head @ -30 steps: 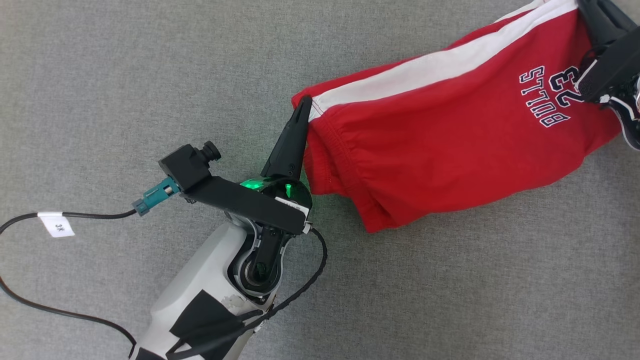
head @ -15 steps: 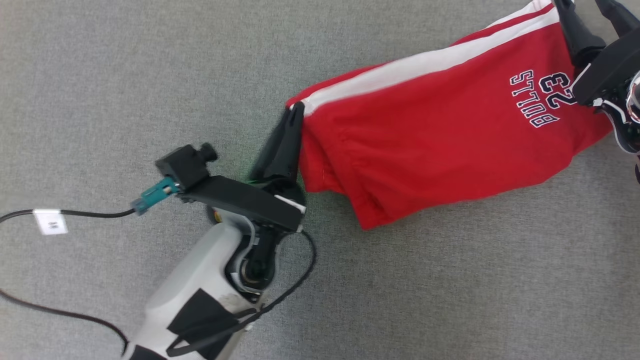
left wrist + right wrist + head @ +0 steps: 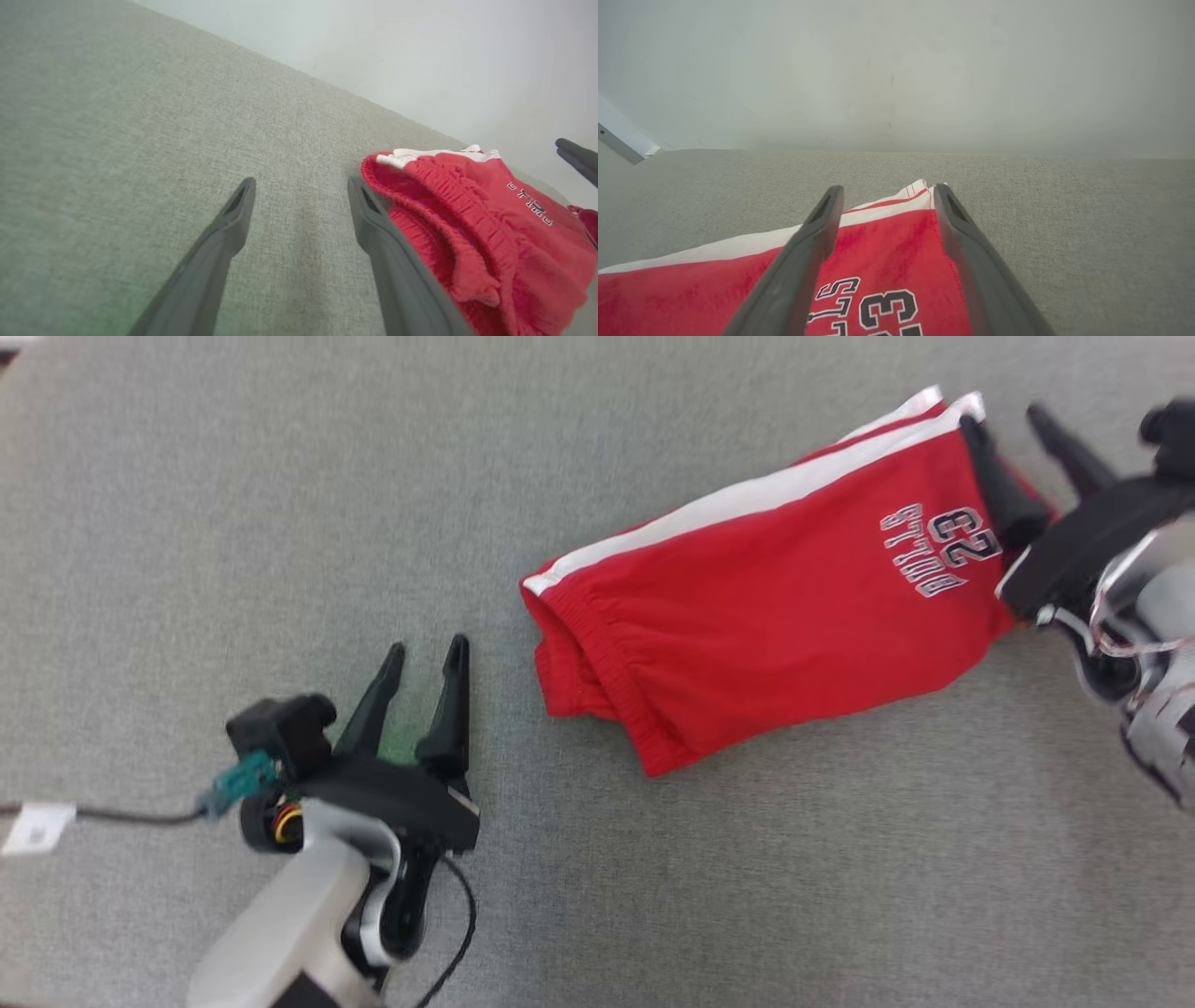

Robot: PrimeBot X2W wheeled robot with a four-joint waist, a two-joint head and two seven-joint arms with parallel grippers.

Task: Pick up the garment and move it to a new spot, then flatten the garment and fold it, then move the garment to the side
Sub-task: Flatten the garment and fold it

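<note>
Jaws left and right apart, empty; red garment (image 3: 766, 607) folded, white side stripe.

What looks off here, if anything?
Nothing spilled or damaged. The red shorts lie diagonally on the grey surface, waistband end bunched rather than flat. The left gripper and right gripper are open.
</note>
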